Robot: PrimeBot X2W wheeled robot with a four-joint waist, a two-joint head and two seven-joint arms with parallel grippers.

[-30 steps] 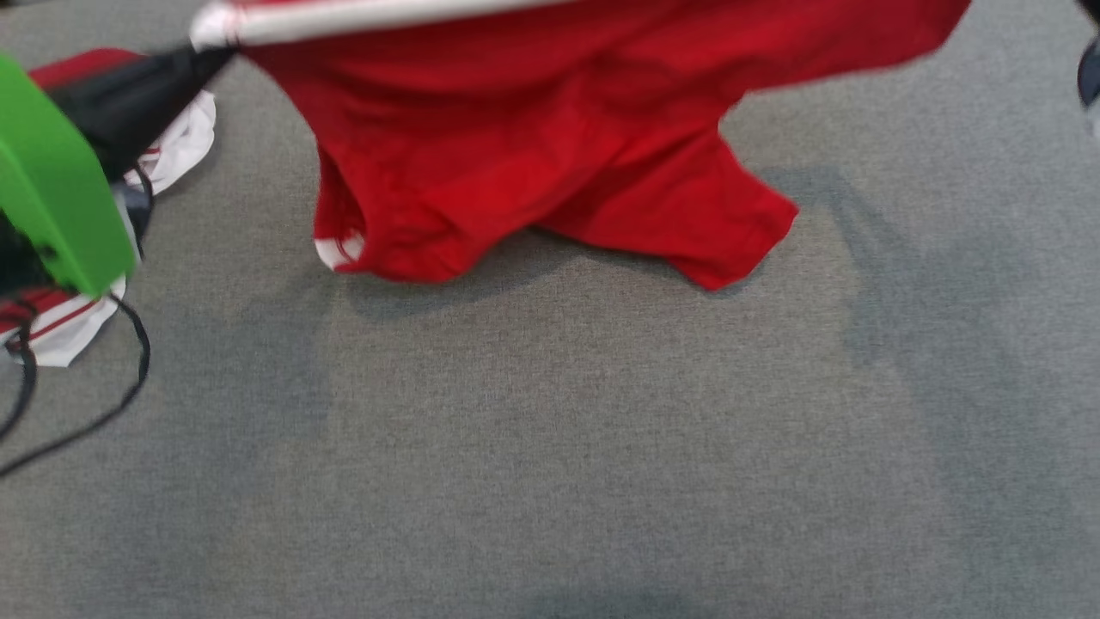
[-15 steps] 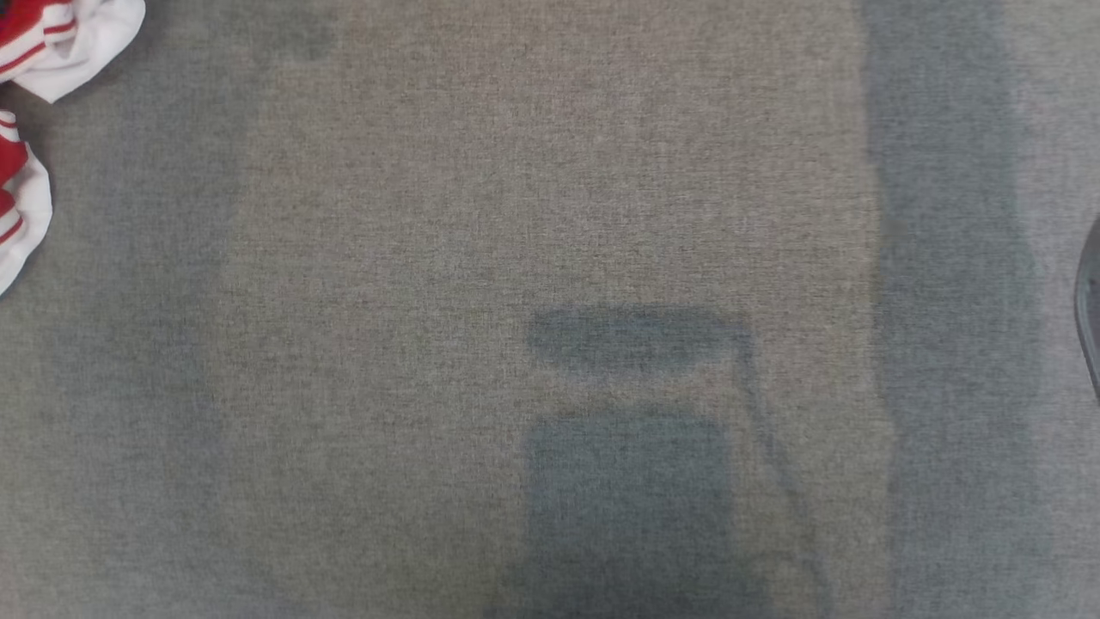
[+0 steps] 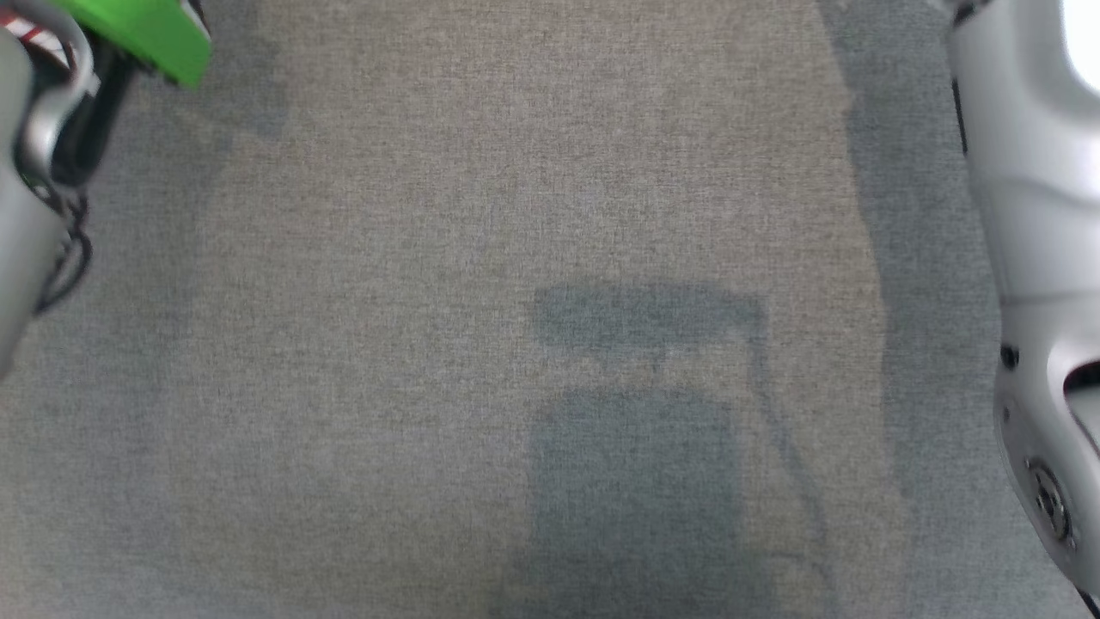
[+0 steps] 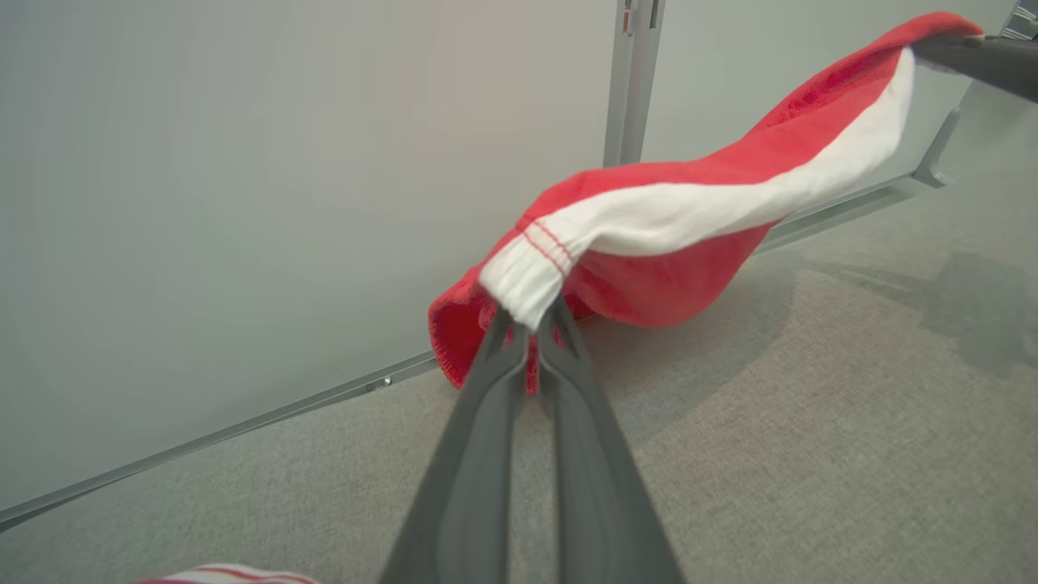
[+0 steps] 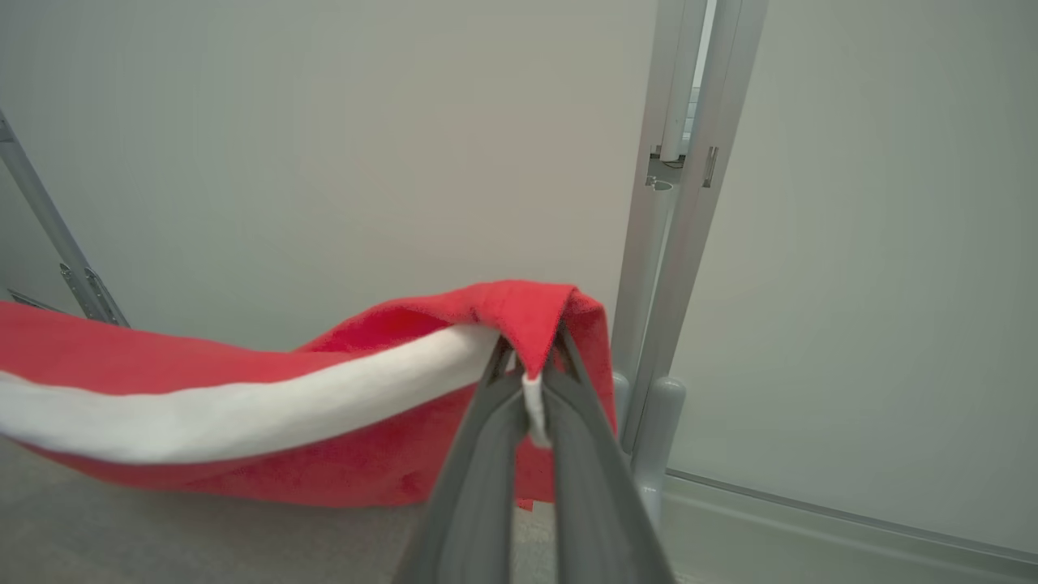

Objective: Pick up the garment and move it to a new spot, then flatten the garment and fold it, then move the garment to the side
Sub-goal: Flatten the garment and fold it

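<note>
The garment (image 4: pixel 665 259) is red with a white band and a ribbed cuff, stretched in the air between both grippers. In the left wrist view my left gripper (image 4: pixel 531 324) is shut on its cuffed corner. Its far end runs up to the other arm's dark fingers (image 4: pixel 973 57) at the upper right. In the right wrist view my right gripper (image 5: pixel 531 365) is shut on the opposite corner of the garment (image 5: pixel 243 405), which sags away to the left. The head view has the left arm with its green part (image 3: pixel 146 34) at the upper left and the pale right forearm (image 3: pixel 1031 258) along the right edge.
The grey fabric work surface (image 3: pixel 516 215) spreads across the head view with shadows on it. Pale wall panels and a metal post (image 5: pixel 681 243) stand behind the surface. A striped red and white cloth (image 4: pixel 227 574) peeks in at the left wrist view's bottom edge.
The head camera has tilted, so the red garment has left its view. Both arms now show at the edges, and the striped cloth at the upper left is mostly covered by the left arm.
</note>
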